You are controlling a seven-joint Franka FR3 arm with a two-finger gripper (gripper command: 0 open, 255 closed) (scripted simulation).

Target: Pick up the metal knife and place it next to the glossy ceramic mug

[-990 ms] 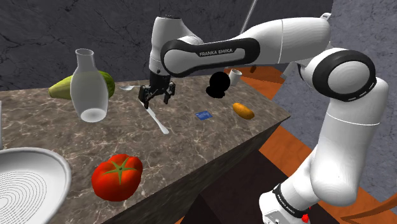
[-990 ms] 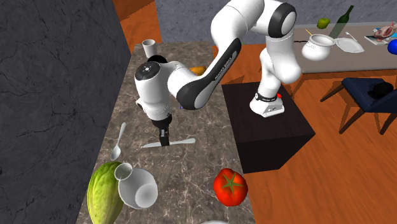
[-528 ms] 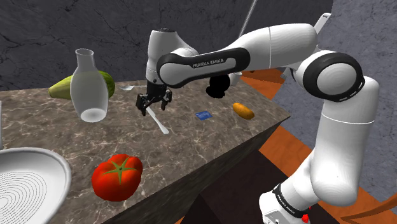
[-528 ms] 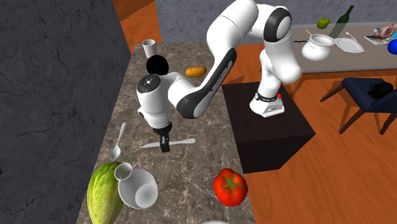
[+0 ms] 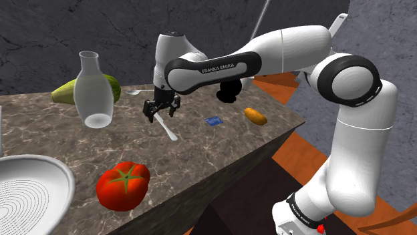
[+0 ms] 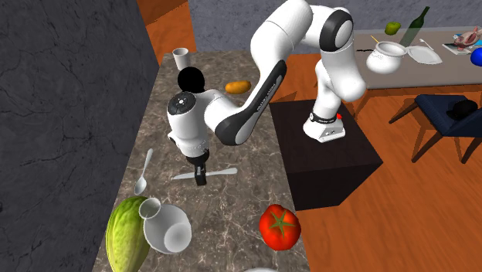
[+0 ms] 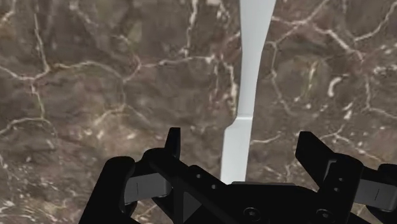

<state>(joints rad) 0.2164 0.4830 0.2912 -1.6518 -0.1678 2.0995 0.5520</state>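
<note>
Knife (image 5: 168,130) (image 6: 222,171) (image 7: 245,95): flat, pale grey and plain, lying on the desk near its middle. It is well apart from the things at the far end.
Desk (image 5: 220,147) (image 6: 232,201) (image 7: 95,76): dark brown marbled stone top with pale veins.
Jaws: spread wide and pointing down, low over the knife. In the wrist view the black fingers (image 7: 173,145) stand on either side of the knife's narrower part, and neither is seen touching it.
Arm: the white jointed arm (image 5: 287,53) (image 6: 263,85) reaches from the black box stand (image 6: 332,162) out over the desk.
Mug: two vessels stand at the far end of the desk, a small pale grey cup (image 6: 181,58) and a black rounded vessel (image 6: 190,78) just beside it. I cannot tell which one is the mug.
Near the knife: a pale spoon (image 5: 137,91) (image 6: 144,171) lies towards the dark wall. A small blue flat thing (image 5: 214,121) lies on the knife's other side, towards the desk's open edge.
Orange oblong thing (image 5: 254,116) (image 6: 238,86): lies between the blue thing and the far end.
Clear glass carafe (image 5: 93,90) (image 6: 166,226): stands upright, just beside a green oblong melon (image 5: 67,91) (image 6: 127,232).
Red tomato (image 5: 122,185) (image 6: 279,226): has a green stalk and sits near the desk's open edge.
White ribbed bowl (image 5: 30,193): at the shoulder view's lower left, near the tomato.
</note>
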